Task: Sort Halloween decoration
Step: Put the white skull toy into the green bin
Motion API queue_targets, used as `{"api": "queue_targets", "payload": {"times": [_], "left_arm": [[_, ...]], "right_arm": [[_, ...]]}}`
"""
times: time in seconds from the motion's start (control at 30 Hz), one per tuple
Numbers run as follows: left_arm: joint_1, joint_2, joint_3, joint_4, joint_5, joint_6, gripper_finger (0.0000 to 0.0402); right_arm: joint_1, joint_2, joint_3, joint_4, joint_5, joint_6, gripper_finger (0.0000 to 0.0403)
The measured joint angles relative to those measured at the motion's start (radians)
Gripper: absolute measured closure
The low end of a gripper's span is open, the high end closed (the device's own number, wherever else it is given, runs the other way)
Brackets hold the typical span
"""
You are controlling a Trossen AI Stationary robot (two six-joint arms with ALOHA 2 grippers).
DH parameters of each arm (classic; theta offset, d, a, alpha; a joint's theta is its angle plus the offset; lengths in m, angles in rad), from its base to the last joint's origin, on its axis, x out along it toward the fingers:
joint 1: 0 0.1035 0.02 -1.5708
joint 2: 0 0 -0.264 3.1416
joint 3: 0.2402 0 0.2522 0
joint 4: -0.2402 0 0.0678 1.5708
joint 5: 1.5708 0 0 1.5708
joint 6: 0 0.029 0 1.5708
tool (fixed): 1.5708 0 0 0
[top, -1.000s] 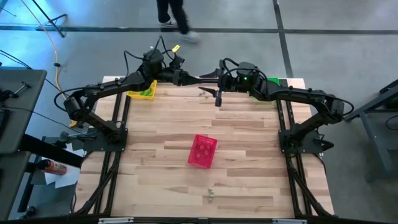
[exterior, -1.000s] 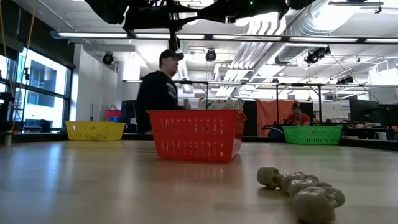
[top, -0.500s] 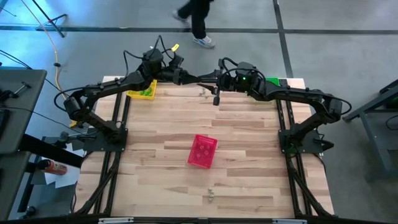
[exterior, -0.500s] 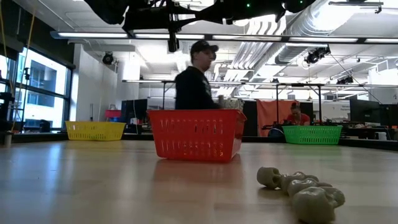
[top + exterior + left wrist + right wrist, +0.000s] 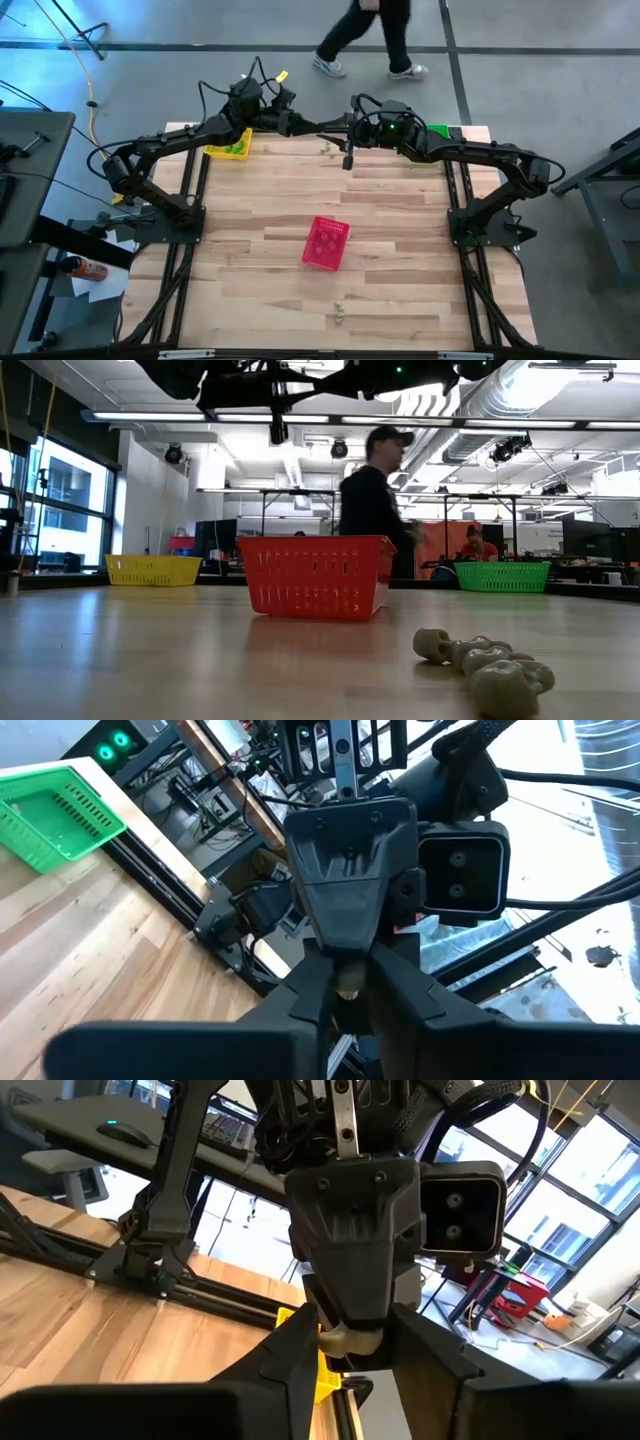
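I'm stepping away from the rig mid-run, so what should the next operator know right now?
Right gripper: closing on a pale trinket, raised over the table's far edge.
Left gripper: nose to nose with it at the same trinket, apparently a handover.
Baskets: yellow basket at the far left corner, green basket at the far right, pink basket mid-table.
Done: green pieces lie in the yellow basket.
Left: bin the held trinket, then the bone-like piece near the front edge.

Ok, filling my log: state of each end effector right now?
Left end effector: closed on the pale trinket.
Right end effector: closing on the same trinket.
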Motion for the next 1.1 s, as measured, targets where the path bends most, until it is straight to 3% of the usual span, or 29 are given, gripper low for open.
{"api": "queue_targets", "payload": {"times": [0.3, 1.1], "left_arm": [[0.0, 0.0, 0.0, -0.001, 0.002, 0.0, 0.0331], [0.006, 0.001, 0.0, 0.002, 0.014, 0.001, 0.033]], "right_arm": [[0.0, 0.0, 0.0, -0.008, 0.006, -0.014, 0.0339], [-0.011, 0.0, 0.0, -0.009, 0.0, -0.014, 0.0371]]}}
